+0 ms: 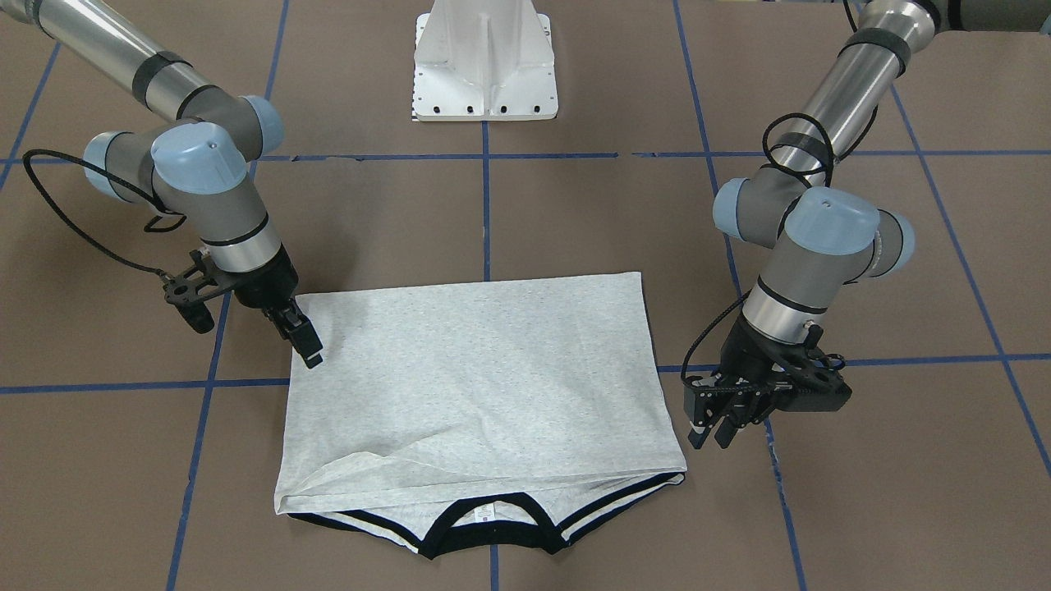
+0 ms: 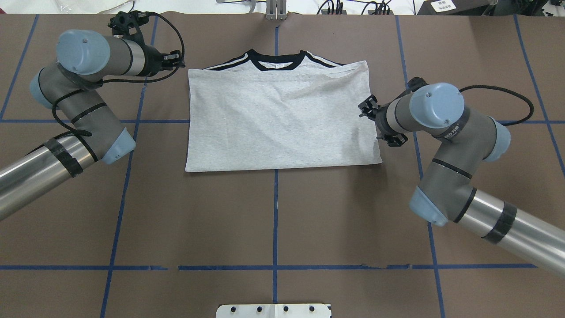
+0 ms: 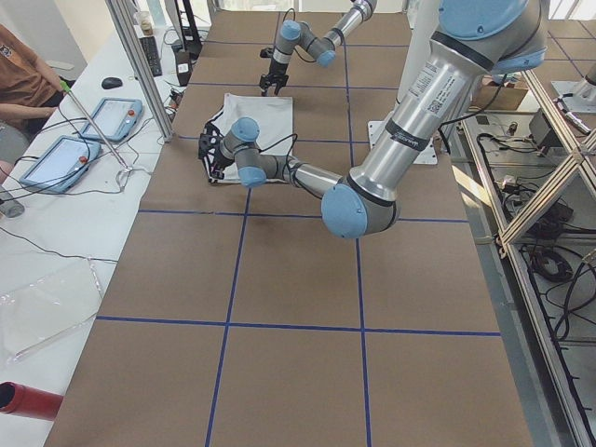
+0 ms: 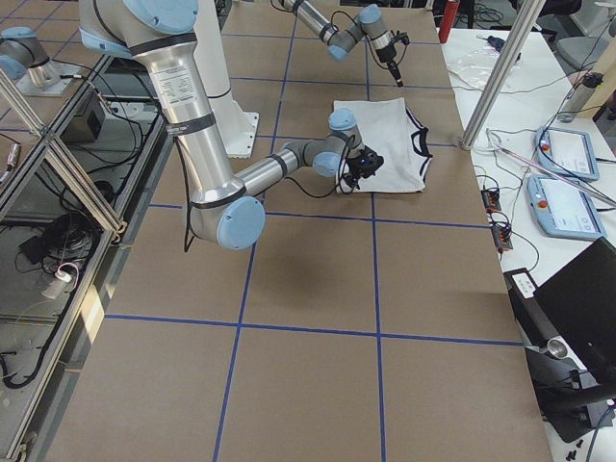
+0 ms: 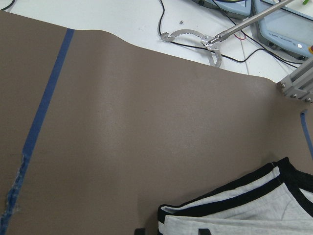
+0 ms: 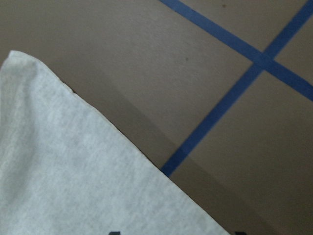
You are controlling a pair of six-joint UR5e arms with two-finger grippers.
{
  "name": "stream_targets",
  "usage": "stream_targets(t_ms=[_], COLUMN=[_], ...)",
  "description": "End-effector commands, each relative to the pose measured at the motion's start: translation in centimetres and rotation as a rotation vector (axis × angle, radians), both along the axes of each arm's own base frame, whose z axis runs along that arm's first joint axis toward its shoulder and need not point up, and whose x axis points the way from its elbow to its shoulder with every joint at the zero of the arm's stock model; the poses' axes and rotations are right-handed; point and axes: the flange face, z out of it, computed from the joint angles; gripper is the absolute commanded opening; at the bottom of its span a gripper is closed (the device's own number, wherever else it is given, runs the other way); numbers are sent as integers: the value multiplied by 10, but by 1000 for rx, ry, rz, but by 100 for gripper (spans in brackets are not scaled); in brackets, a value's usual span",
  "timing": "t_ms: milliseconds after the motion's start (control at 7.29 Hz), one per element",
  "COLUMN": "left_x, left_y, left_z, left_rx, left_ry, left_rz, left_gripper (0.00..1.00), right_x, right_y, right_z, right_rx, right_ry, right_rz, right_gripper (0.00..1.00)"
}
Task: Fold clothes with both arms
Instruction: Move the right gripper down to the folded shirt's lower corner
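The T-shirt [image 2: 278, 123] lies flat mid-worktop [image 2: 273, 221], doubled over plain side up. In the overhead view its long axis runs 9 to 3 o'clock, with the black collar [image 2: 277, 61] and shoulder stripes [image 2: 225, 62] peeking out along the 12 o'clock edge and the fold at 6.

The right hand [image 1: 309, 349] is the closer one. It sits right at the shirt's 3 o'clock edge, tips down at the cloth, and the shirt spreads away from it toward 9. Its wrist view shows the fingertips set apart with a grey corner below, so it is released and holding nothing.

The left hand [image 1: 711, 435] hangs just off the 10 o'clock corner by the stripes, clear of the fabric. Its fingers are spread and empty, and the shirt lies toward 4 o'clock from it.

With a hand at each short end, the coming fold looks likely to go across that long axis. The left hand would need to close the gap to its corner first.

As for writing, a small white neck label [image 1: 484, 515] shows inside the collar, its print too small to read. The printed front is hidden.
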Motion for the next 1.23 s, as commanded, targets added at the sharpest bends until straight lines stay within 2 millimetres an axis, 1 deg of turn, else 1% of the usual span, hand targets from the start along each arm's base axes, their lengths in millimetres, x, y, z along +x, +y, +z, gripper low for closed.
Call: stream_targets(t_ms=[0,137,274,411,686,823,960,1097], left_x=[0,0,0,0,2,2,1,1], left_y=[0,0,0,0,1,2,2,3], left_z=[0,1,1,0,1,2,4,7], left_rx=[0,-2,-3,-3,-5,-7,-9,-11], left_ry=[2,2,3,4,4,3,3,-1], left_rz=[-1,-2,-2,-3,0,0,-1,0], left_gripper=[47,47,47,48,50,50,50,50], right_x=[2,1,-3,-2,-4,-4,-7,-7], right_y=[40,46,50,50,56,56,59,60], right_z=[9,7,13,19,26,24,24,20], right_rx=[-30,-34,-42,-41,-39,-54,-60,-58], right_ry=[-17,-22,-14,-2,13,3,0,-7], right_rz=[-20,-25,-29,-21,-19,-7,-9,-11], right_gripper=[84,85,84,84,79,27,0,0])
